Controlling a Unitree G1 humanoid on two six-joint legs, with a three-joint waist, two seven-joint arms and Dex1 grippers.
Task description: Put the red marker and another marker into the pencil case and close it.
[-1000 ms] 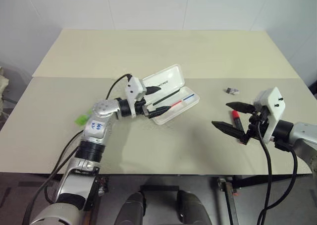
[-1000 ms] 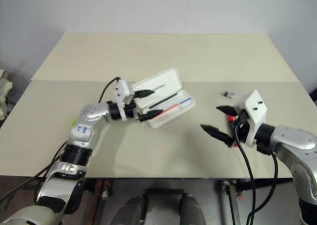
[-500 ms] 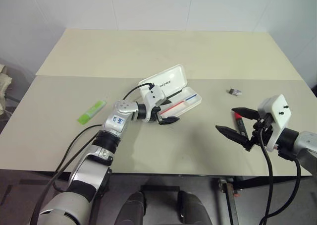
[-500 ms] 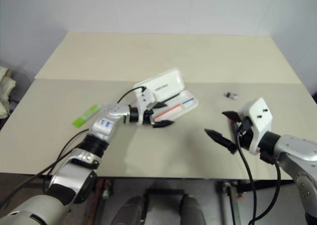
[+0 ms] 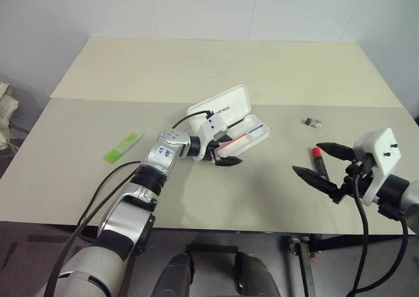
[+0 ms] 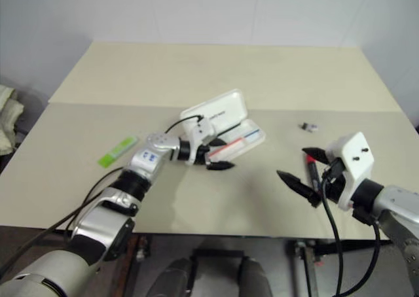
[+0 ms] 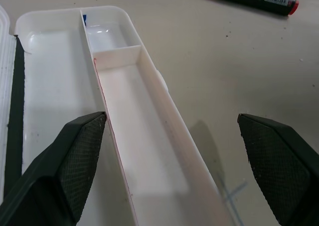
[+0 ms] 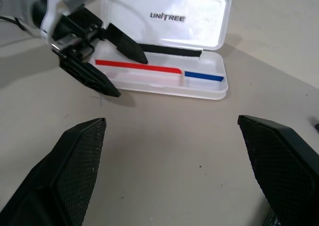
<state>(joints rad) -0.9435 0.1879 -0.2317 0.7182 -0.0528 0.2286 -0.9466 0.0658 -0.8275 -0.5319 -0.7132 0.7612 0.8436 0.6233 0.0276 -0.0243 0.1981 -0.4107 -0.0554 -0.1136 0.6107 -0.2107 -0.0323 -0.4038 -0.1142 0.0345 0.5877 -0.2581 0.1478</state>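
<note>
White plastic pencil case point(image 5: 229, 119) lies lid-up, ready to load — left gripper point(image 5: 222, 150) spread at its rim, right gripper point(image 5: 325, 165) spread over the red marker point(image 5: 319, 161).

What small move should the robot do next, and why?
Probably lower the right gripper onto the red marker and close on it. The gripper is open with the marker on the table beneath it, and the pencil case lies open and empty.
</note>
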